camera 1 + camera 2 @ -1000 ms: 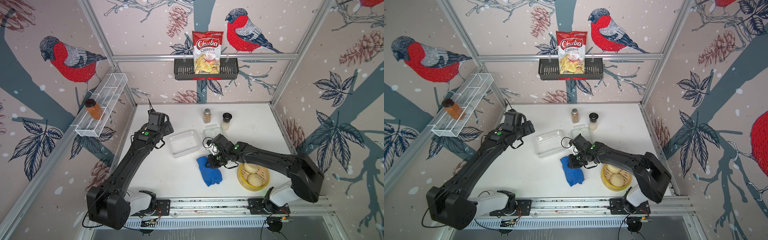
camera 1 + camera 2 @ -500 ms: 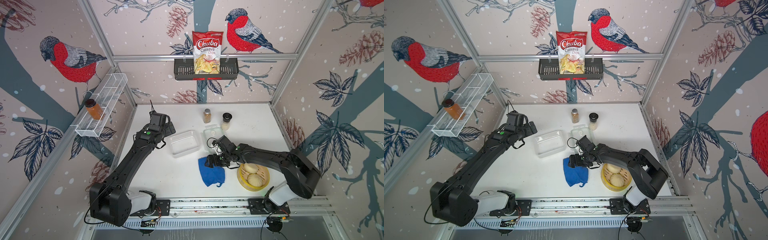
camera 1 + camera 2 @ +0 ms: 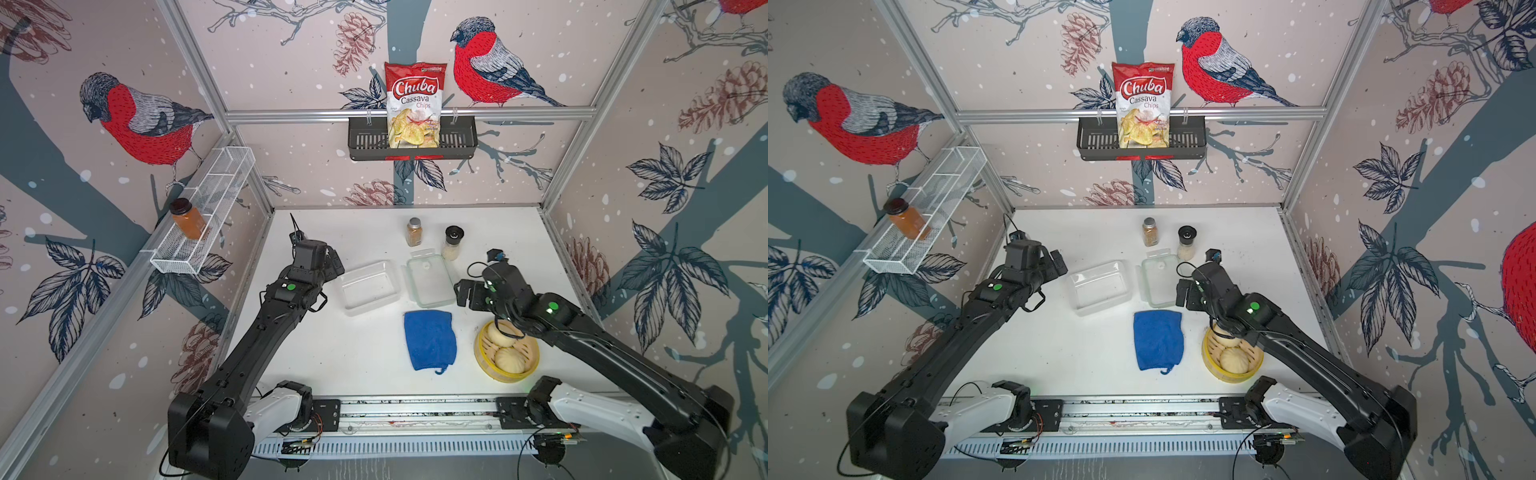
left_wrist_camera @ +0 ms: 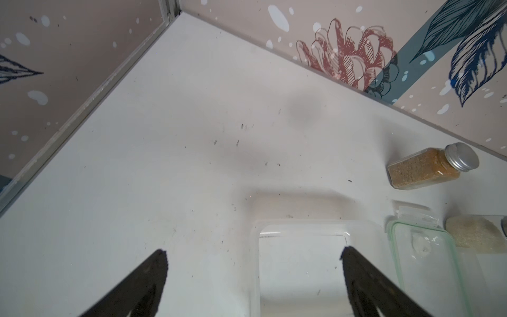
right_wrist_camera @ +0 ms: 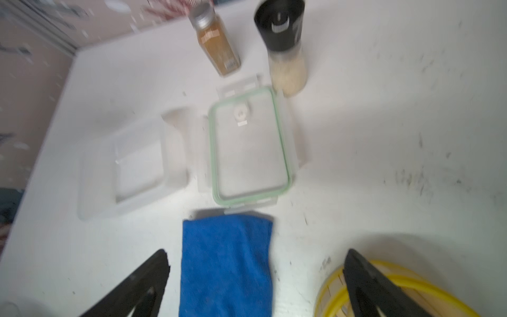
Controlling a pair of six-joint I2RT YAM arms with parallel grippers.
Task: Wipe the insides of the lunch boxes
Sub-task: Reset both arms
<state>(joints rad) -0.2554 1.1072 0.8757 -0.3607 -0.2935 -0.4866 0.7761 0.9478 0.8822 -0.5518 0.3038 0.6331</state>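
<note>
The left gripper (image 4: 252,254) and right gripper (image 5: 255,254) gape empty and the blue cloth (image 3: 430,338) lies loose below the lunch boxes (image 3: 369,286) at frame centre, so wiping seems either finished or unstarted.

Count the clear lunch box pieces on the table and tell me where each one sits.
2. The plain box lies just ahead of the left claw; the green-rimmed piece lies beside it, between the grinder and the blue cloth. None appears hidden.
</note>
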